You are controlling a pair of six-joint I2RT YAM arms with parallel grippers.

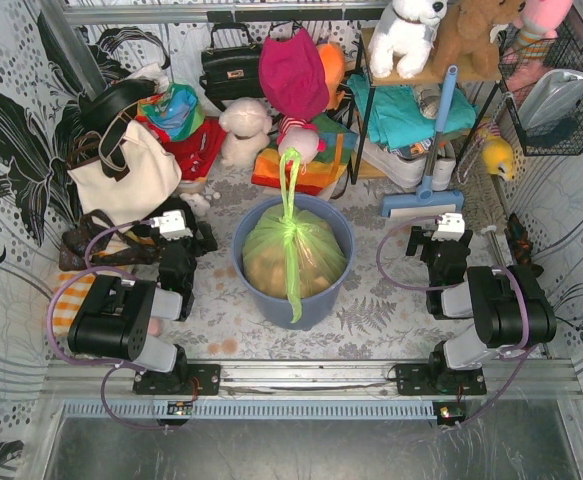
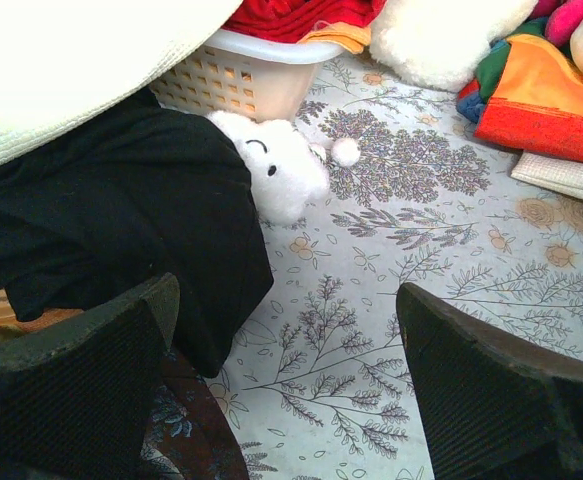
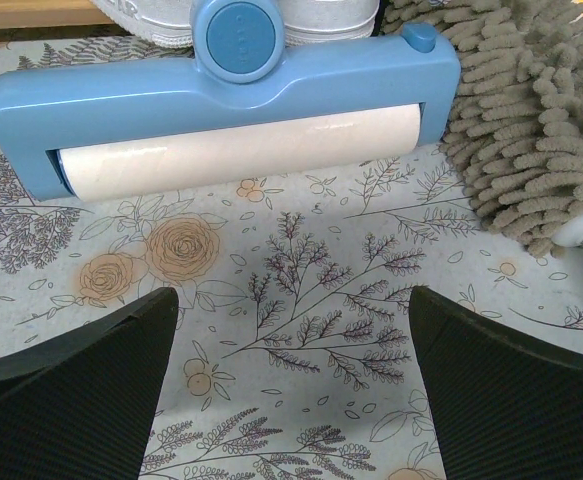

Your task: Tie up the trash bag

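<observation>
Tearing is the hazard most to be feared: the bag (image 1: 289,252), seated in the bin (image 1: 343,240) between the two arms, is thin film, and it could be split if a tail is pulled hard against the rim. Its neck appears gathered at a knot, with one strip hung over the near rim and another stretched toward the far side. Whether the knot is tight cannot be told, so it could be loosened by a careless tug. The bin could also be tipped or dragged if a pull is made sideways.

The left gripper (image 2: 286,300) is spread wide with nothing held, low over the table (image 1: 391,300) beside a black cloth (image 2: 121,220). That cloth could be snagged if the arm is swung without care. The right gripper (image 3: 293,300) is likewise spread and empty, faced toward a blue roller (image 3: 221,100).

Open room is found on the patterned table between each arm and the bin. The far side is crowded with toys (image 1: 243,130) and bags (image 1: 231,65), and walls (image 1: 11,120) close in left and right.
</observation>
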